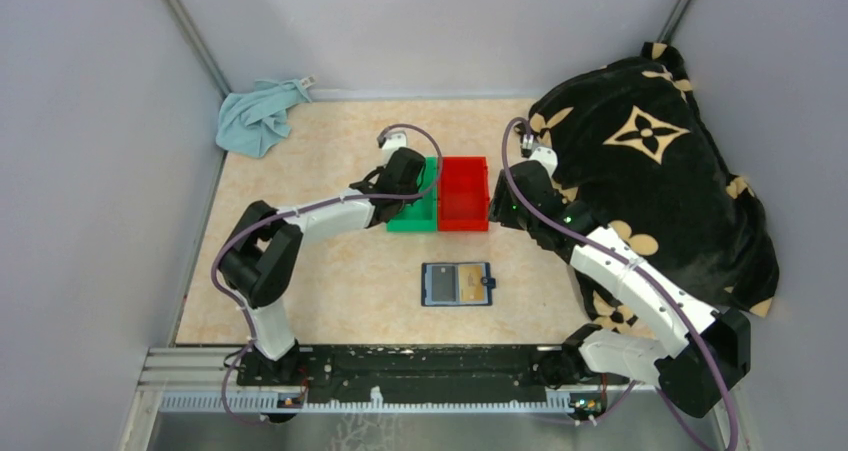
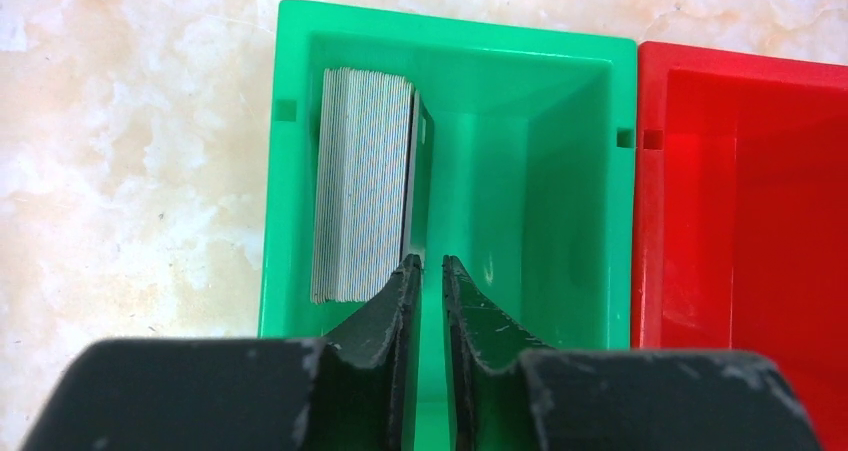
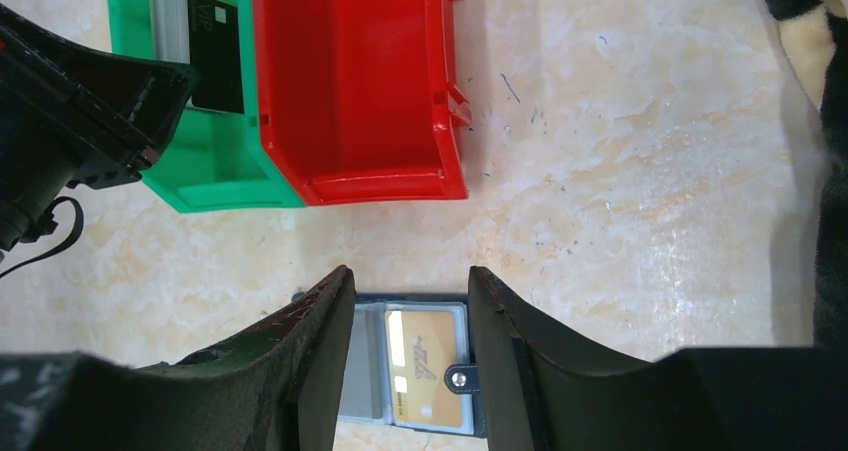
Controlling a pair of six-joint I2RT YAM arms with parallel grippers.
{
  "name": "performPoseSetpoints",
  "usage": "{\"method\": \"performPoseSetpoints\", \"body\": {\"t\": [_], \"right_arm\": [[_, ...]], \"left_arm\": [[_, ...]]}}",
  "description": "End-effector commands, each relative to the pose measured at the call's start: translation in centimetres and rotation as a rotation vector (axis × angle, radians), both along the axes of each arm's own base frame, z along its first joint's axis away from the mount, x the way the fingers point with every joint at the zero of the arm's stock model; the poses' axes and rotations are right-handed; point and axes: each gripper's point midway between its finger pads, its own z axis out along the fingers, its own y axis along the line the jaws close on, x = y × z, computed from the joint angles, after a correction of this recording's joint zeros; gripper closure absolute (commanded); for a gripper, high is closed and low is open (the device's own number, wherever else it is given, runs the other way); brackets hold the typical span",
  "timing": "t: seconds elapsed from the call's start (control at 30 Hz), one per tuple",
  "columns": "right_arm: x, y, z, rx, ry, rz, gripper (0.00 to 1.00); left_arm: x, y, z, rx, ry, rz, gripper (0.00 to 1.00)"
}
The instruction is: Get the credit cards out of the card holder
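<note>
My left gripper [image 2: 425,263] hangs over the green bin [image 2: 540,81], jaws a crack apart and empty. The cards [image 2: 362,181] in it lean on its left wall. My right gripper [image 3: 410,281] is partly open and empty above the open holder [image 1: 457,284], with a gold card [image 3: 428,363] in its pocket. The card looks light, stiff and slick, so I'd pinch its exposed edge and slide it out along the pocket.

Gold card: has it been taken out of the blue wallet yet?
No, the gold card sits tucked in a pocket of the open wallet.
</note>
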Motion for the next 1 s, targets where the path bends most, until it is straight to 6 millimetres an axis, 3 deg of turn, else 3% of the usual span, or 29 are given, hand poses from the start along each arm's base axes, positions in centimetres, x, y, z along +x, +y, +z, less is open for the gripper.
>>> {"method": "performPoseSetpoints", "body": {"t": [0.0,0.23,0.37,0.47,0.5,0.6,0.67,0.73,0.77,0.8,0.97], "right_arm": [[0.8,0.1,0.5,0.012,-0.030,-0.003,0.54],[0.7,0.3,0.1,0.021,-0.025,0.004,0.54],[0.4,0.4,-0.4,0.030,-0.019,0.011,0.54],[-0.5,0.3,-1.6,0.040,0.007,0.020,0.49],[-0.9,0.3,-2.4,0.041,0.027,0.025,0.51],[-2.7,0.4,-4.2,0.027,0.081,0.042,0.67],[-4.5,1.5,-4.7,-0.009,0.088,0.085,0.68],[-6.1,2.9,-5.2,-0.034,0.091,0.132,0.69],[-6.8,3.6,-5.7,-0.040,0.101,0.155,0.72],[-7.5,4.2,-6.2,-0.045,0.113,0.177,0.77],[-9.4,5.3,-8.5,-0.046,0.155,0.221,0.96]], "left_arm": [[0.1,0.6,1.9,-0.005,-0.032,0.022,0.81],[-0.6,0.6,3.8,-0.008,-0.070,0.032,0.80],[-2.4,0.4,5.7,0.002,-0.115,0.030,0.80],[-5.4,-0.8,7.2,0.026,-0.153,-0.009,0.75],[-6.7,-1.4,7.3,0.013,-0.149,-0.034,0.68],[-11.1,-4.0,6.7,-0.067,-0.119,-0.163,0.46],[-14.0,-5.1,6.3,-0.134,-0.089,-0.234,0.45],[-16.4,-5.0,5.9,-0.178,-0.076,-0.269,0.64],[-17.5,-4.8,5.8,-0.205,-0.077,-0.278,0.86],[-18.5,-4.4,5.7,-0.239,-0.073,-0.293,0.99],[-21.3,-2.4,3.4,-0.293,-0.021,-0.335,1.00]]}}
